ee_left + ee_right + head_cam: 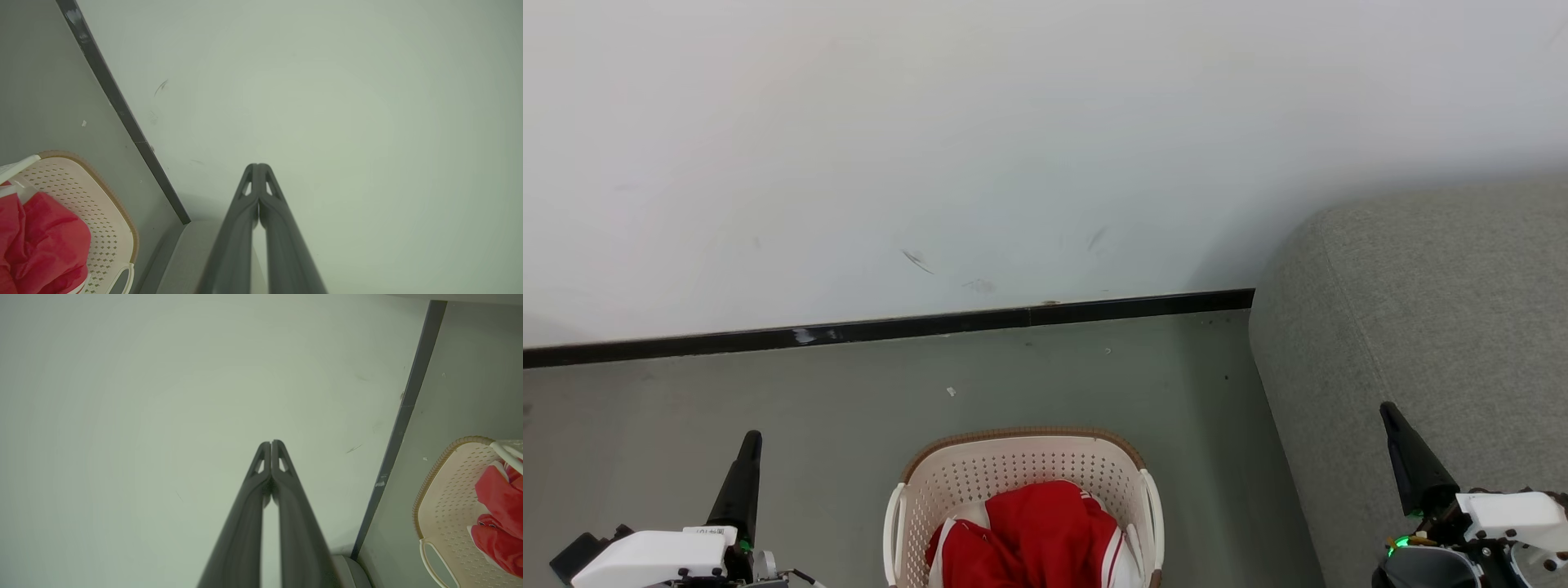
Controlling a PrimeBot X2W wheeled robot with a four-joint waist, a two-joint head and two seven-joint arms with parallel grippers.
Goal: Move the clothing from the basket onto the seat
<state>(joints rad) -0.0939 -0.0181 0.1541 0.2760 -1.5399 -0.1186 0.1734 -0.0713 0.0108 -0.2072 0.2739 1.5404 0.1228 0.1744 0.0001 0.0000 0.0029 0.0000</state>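
Spanning basket [1013, 461] side to side: clothing [1037, 531]

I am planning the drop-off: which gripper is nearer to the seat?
Right. The right gripper hangs over the seat; the left gripper is across the basket from it.

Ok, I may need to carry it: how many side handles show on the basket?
2. The left handle on the basket's left wall, the right handle on its right wall. The near end is cut off, so others may be hidden.
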